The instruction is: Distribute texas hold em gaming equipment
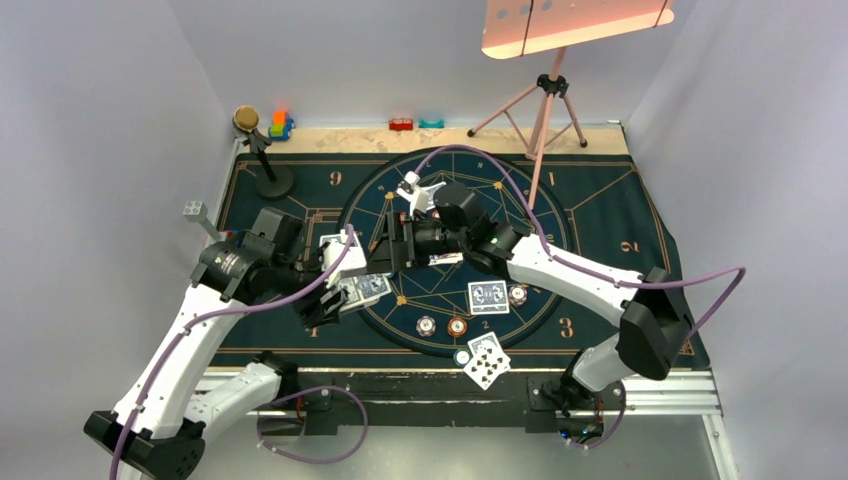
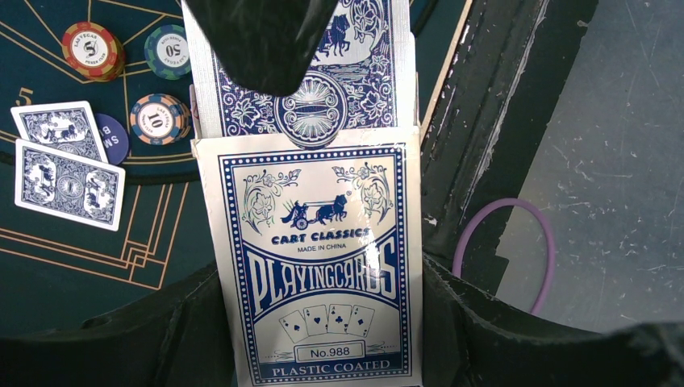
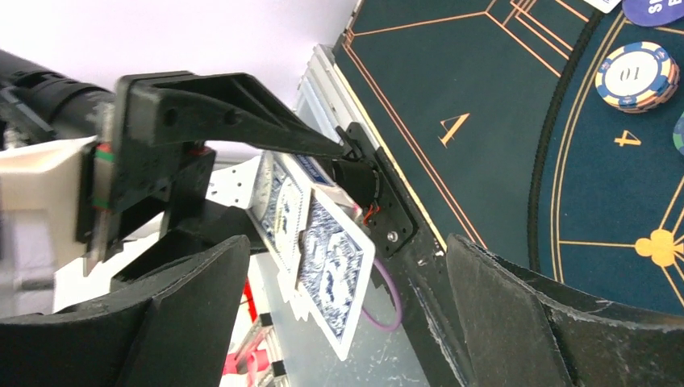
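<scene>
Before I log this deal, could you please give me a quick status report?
Left gripper shut on card box. Right gripper open, jaws at the cards sticking out of it. Nothing seen blocking.

1. Chips (image 1: 457, 327): four on the mat (image 1: 600, 215), low centre of the top view, and more by the left gripper.
2. Playing cards (image 1: 488, 296) lying loose: several, among them one alone right of centre and an overlapping pair (image 1: 487, 360) at the mat's bottom edge.
3. Card box (image 2: 319, 266): one; the cards sticking out of it are too packed to count.
4. Toy blocks (image 1: 280, 124): a colourful stack, one red, one teal, along the top edge.
5. Tripod (image 1: 548, 88): one.
</scene>
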You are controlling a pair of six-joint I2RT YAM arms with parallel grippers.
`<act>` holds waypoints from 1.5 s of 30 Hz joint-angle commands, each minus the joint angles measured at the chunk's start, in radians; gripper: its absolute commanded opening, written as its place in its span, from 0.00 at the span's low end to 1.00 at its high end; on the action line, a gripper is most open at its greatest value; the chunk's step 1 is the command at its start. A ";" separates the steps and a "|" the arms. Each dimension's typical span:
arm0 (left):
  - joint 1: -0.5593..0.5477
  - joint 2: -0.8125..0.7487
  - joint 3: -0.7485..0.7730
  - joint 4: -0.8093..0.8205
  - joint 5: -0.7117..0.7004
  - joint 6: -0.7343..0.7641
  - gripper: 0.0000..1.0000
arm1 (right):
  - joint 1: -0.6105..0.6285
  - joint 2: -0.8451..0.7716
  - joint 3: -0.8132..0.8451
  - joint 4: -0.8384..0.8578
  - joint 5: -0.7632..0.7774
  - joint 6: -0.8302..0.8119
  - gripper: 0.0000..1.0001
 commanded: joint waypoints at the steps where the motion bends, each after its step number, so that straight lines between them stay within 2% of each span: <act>1: 0.001 -0.002 0.052 0.036 0.028 -0.021 0.00 | 0.004 0.011 -0.012 0.042 -0.023 0.024 0.94; 6: 0.002 -0.003 0.052 0.038 0.028 -0.022 0.00 | 0.004 0.030 -0.014 0.020 -0.027 0.025 0.78; 12: 0.001 -0.006 0.068 0.025 0.026 -0.023 0.00 | 0.004 0.015 -0.022 -0.034 -0.013 0.005 0.69; 28: 0.001 -0.008 0.070 0.029 0.034 -0.019 0.00 | -0.032 -0.088 -0.051 -0.125 0.035 -0.012 0.34; 35: 0.001 -0.008 0.065 0.032 0.034 -0.017 0.00 | -0.046 -0.133 -0.056 -0.158 0.046 -0.010 0.12; 42: 0.001 -0.014 0.060 0.033 0.030 -0.016 0.00 | -0.071 -0.181 -0.031 -0.218 0.067 -0.029 0.00; 45: 0.001 -0.016 0.057 0.032 0.027 -0.015 0.00 | -0.082 -0.200 -0.020 -0.232 0.069 -0.034 0.00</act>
